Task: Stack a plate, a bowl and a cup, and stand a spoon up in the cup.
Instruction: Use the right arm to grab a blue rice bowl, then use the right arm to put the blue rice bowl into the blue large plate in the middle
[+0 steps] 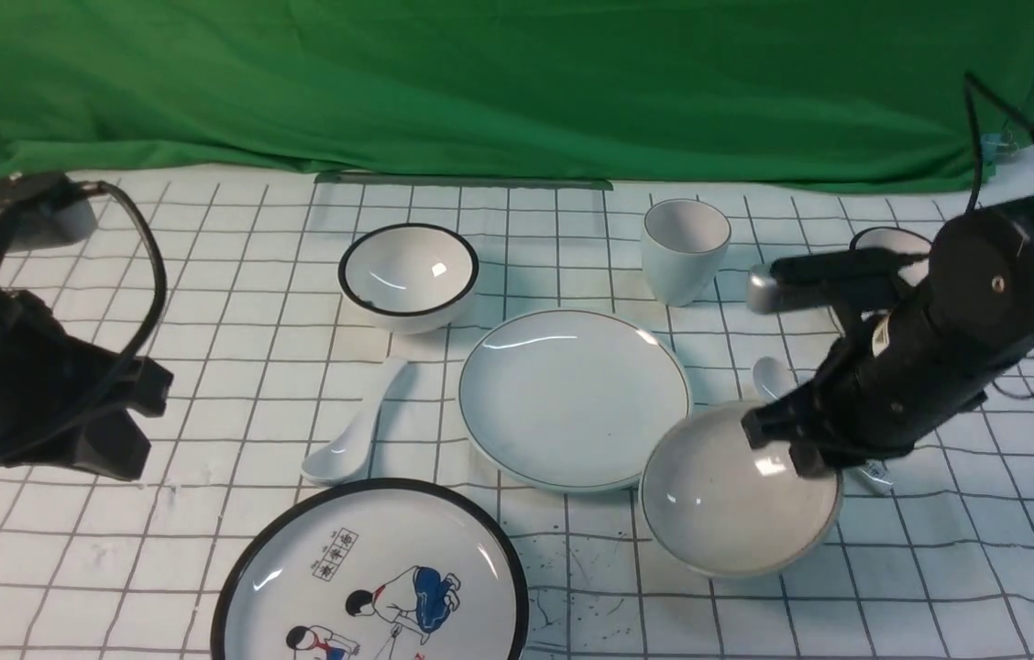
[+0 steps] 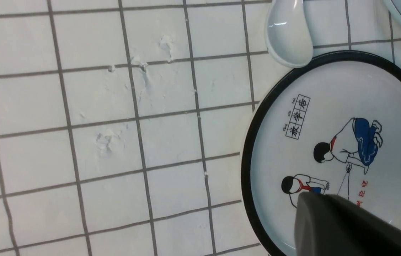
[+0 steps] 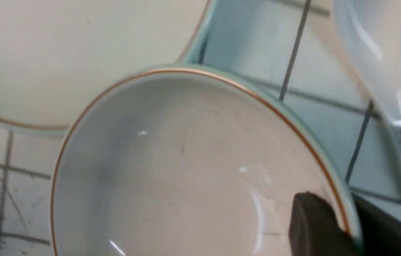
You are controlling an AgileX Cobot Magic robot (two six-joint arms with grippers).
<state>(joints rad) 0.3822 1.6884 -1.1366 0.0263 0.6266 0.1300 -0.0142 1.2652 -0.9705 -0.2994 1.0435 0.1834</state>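
Your right tool (image 1: pixel 778 446) is clamped on the right rim of the shallow bowl (image 1: pixel 719 504) (left tool (image 1: pixel 137 417) closed, empty), and the plain plate (image 1: pixel 572 394) lies just upper left of it.

Arms matte black. Right arm (image 1: pixel 939 348): round joint cap (image 1: pixel 984 266) with one screw (image 1: pixel 997 284); grey camera bar (image 1: pixel 829 273) and white label (image 1: pixel 881 337) behind end effector (image 1: pixel 790 447). Left arm (image 1: pixel 4 376): looping black cable (image 1: pixel 150 275).
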